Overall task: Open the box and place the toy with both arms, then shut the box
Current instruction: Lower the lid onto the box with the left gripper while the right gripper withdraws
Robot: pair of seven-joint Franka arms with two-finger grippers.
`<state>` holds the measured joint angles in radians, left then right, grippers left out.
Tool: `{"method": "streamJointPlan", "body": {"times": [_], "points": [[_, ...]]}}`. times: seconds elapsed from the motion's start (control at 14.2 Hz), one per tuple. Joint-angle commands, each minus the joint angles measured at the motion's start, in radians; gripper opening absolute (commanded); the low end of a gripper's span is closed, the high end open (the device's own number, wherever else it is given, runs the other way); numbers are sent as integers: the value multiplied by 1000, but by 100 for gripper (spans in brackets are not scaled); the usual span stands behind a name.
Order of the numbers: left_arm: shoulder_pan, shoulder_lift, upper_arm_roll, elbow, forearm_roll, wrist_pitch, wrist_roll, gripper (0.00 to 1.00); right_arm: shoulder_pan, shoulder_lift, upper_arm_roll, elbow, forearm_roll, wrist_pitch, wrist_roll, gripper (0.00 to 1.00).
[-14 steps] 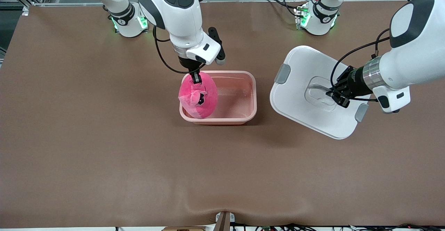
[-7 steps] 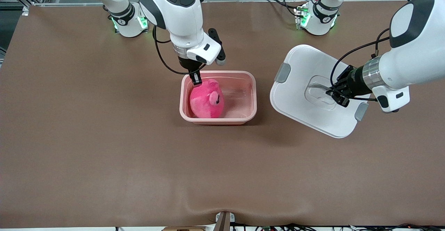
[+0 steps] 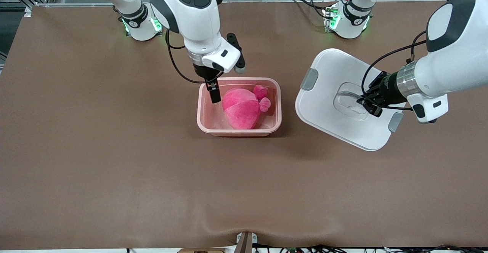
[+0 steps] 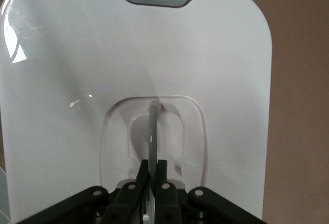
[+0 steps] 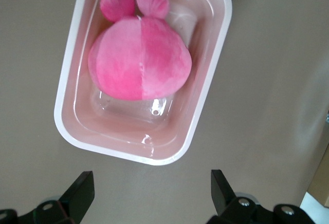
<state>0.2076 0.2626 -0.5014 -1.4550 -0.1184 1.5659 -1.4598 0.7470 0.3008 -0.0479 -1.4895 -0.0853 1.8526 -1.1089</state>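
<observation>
The pale pink tub (image 3: 239, 132) stands open in the middle of the table. The pink plush toy (image 3: 244, 108) lies inside it, face hidden, two small ears toward the left arm's end. The right wrist view shows the toy (image 5: 139, 59) in the tub (image 5: 123, 124). My right gripper (image 3: 213, 91) is open and empty above the tub's end toward the right arm, and shows in its own view (image 5: 151, 196). My left gripper (image 3: 366, 104) is shut on the clear handle (image 4: 152, 131) of the white lid (image 3: 335, 77). It holds the lid tilted in the air beside the tub.
The lid has a grey clip (image 3: 309, 79) at the tub's side and another (image 3: 396, 122) by the left wrist. The brown table (image 3: 114, 150) spreads wide around the tub. Both arm bases (image 3: 139, 24) stand along the table's back edge.
The right gripper opened and let the toy go. The toy dropped into the tub and rolled toward the left arm's end. The left gripper and lid barely moved.
</observation>
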Motion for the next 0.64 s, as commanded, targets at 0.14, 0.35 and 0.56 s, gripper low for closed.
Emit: {"method": "streamJointPlan", "body": {"times": [0.14, 0.35, 0.56], "points": [[-25, -11, -34, -15, -29, 37, -109, 0, -133, -23, 2, -2, 44, -85, 53, 100], [-106, 21, -34, -15, -21, 115, -241, 0, -182, -80, 0, 0, 45, -185, 278, 100], [-178, 52, -32, -22, -13, 204, -361, 0, -265, -106, -1, -2, 45, -257, 342, 100]]}}
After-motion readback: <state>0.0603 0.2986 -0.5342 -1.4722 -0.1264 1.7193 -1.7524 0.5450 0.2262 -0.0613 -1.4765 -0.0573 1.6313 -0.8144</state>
